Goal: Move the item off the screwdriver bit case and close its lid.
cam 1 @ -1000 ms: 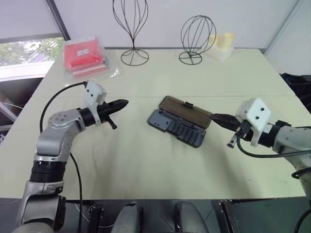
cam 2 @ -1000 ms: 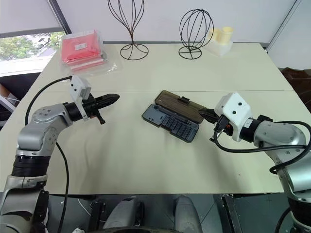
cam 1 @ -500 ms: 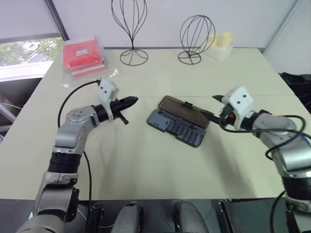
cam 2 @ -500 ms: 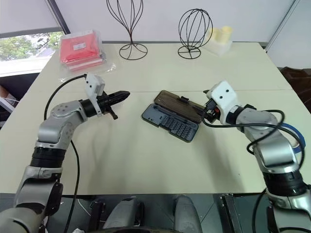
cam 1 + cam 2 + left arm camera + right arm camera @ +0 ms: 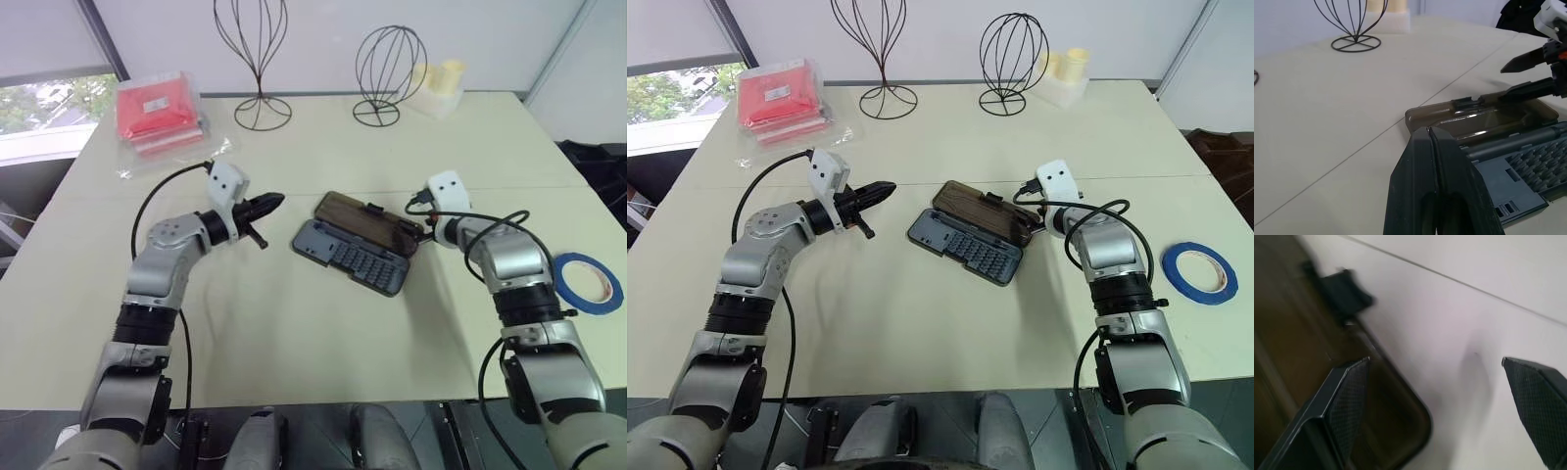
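The screwdriver bit case lies open at the table's middle, its grey bit tray (image 5: pixel 353 261) toward me and its brown see-through lid (image 5: pixel 361 216) flat behind it. A blue tape roll (image 5: pixel 588 277) lies on the table well to the right, apart from the case. My right gripper (image 5: pixel 416 228) is open at the lid's right corner; in the right wrist view one finger (image 5: pixel 1347 401) is over the lid corner (image 5: pixel 1400 431) and the other over bare table. My left gripper (image 5: pixel 275 202) is shut and empty, pointing at the case from its left, a short gap away.
Two wire stands (image 5: pixel 243 59) (image 5: pixel 390 73) rise at the back. A bag of red packets (image 5: pixel 157 113) lies at the back left, and a pale yellow-and-white item (image 5: pixel 438 83) at the back right. Bare table lies in front of the case.
The right gripper has moved left and forward to the lid's right corner. The left gripper has come closer to the case. The camera has shifted, and the blue tape roll now shows at right.
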You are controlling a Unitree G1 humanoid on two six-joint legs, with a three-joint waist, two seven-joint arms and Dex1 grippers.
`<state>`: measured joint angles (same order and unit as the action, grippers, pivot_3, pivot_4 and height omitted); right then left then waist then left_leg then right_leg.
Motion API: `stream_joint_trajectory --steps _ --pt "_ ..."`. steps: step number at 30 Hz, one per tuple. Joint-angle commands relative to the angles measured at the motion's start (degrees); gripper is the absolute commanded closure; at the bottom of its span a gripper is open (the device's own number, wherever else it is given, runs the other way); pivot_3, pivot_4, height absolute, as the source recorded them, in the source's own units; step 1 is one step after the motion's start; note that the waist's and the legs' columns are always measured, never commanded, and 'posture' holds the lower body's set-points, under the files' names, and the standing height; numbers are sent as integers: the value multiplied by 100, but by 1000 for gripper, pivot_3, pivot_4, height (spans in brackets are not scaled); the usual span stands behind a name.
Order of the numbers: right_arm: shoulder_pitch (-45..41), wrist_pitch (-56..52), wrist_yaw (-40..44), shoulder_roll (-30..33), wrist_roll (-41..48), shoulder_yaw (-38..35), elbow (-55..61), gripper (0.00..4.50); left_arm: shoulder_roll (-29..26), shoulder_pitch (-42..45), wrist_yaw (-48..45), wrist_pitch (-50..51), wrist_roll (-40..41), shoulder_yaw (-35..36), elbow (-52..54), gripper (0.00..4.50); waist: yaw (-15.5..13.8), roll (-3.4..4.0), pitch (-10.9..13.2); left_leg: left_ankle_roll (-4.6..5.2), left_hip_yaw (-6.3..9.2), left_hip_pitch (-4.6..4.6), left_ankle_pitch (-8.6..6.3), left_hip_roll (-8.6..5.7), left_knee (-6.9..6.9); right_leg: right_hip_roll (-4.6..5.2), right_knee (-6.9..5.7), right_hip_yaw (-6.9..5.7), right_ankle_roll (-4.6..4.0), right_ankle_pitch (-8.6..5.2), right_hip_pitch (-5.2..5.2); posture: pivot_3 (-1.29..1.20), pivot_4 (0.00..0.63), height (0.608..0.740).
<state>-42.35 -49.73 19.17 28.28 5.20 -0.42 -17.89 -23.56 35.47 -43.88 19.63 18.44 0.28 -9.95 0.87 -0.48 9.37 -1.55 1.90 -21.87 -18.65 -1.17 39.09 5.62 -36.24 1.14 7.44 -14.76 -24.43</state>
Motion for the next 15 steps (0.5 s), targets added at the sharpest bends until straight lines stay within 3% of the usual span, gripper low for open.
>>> stream_joint_trajectory --steps 1,7,13,15 --pt "-48 -865 -345 -53 14 -298 631 45 -11 -50 30 -56 -4 35 306 4500 4 1 -1 0 0 -2 0 0 0 1 0 2 0 0 -3 0 150 740" --pt "151 -2529 -819 -619 248 -920 1709 45 30 5 -11 -95 -69 -36 211 4500 8 3 -2 0 0 -3 0 0 0 0 -4 1 0 0 -5 0 150 740" --pt "238 -3012 -1171 -989 211 -1222 2054 45 83 80 -43 -154 -120 -100 105 4500 9 3 -2 1 -3 -3 0 -2 0 0 -7 1 1 1 -5 0 150 740" --pt "270 -2998 -1252 -1060 200 -1241 2058 559 95 88 -45 -165 -133 -112 96 4500 12 4 -2 1 -3 -3 0 -2 0 0 -7 1 2 1 -5 0 150 740"
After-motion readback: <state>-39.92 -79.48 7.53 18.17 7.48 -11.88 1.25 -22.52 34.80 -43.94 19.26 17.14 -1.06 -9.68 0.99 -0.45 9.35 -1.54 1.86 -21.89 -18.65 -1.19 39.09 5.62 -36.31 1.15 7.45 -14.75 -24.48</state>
